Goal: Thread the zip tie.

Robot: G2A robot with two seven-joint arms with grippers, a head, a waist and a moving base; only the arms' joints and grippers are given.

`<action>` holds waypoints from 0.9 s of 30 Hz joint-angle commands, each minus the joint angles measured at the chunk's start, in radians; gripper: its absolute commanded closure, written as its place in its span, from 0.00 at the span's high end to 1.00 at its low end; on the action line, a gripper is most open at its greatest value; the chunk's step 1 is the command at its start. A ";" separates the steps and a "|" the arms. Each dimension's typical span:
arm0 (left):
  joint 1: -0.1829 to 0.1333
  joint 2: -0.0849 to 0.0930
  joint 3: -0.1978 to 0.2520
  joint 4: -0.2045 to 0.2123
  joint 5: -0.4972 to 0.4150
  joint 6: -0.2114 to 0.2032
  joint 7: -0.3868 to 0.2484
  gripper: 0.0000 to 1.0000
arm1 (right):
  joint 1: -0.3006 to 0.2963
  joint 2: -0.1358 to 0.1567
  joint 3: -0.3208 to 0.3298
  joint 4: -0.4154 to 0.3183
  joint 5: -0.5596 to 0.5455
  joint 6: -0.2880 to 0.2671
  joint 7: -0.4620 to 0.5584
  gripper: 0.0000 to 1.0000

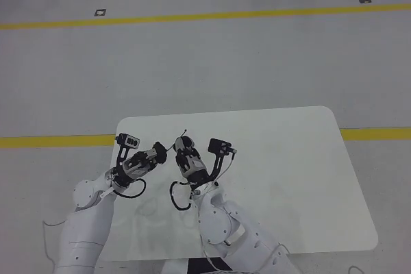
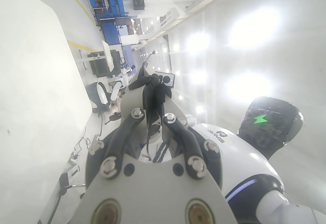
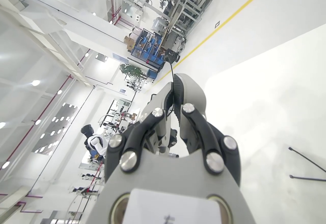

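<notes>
1. White, smooth, round-cornered table [image 1: 294, 171] spans the top view's centre.
2. Grey right gripper [image 3: 175, 87] pinches a thin black plastic zip tie [image 3: 171, 69] at centre frame.
3. Grey left gripper [image 2: 142, 73] is clamped on the same strap.

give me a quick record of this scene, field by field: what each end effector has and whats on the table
table: white, rounded corners
right end effector: shut on a black zip tie, strap sticking out past its tips
left end effector: shut, the zip tie's thin end rising from its tips; held close beside the right one, above the table
spare zip ties: two, black, lying flat on the table, apart from both end effectors
threading: cannot tell whether the tail is through the head
</notes>
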 commanded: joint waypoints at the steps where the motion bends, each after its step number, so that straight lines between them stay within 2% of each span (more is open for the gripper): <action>1: 0.000 0.000 0.000 0.000 0.000 0.000 0.000 0.00 | 0.002 0.000 -0.003 0.001 -0.004 -0.002 0.006 0.00; 9: 0.000 0.000 0.000 0.000 0.000 0.000 0.000 0.00 | 0.003 0.001 -0.005 0.004 0.001 -0.017 0.020 0.00; 12: 0.003 0.001 0.010 -0.017 0.008 0.008 0.038 0.00 | 0.002 0.002 -0.003 0.002 -0.001 -0.016 0.017 0.00; 27: 0.012 0.015 0.027 -0.039 -0.009 0.000 0.064 0.00 | -0.015 0.005 0.014 -0.013 -0.034 -0.017 0.010 0.00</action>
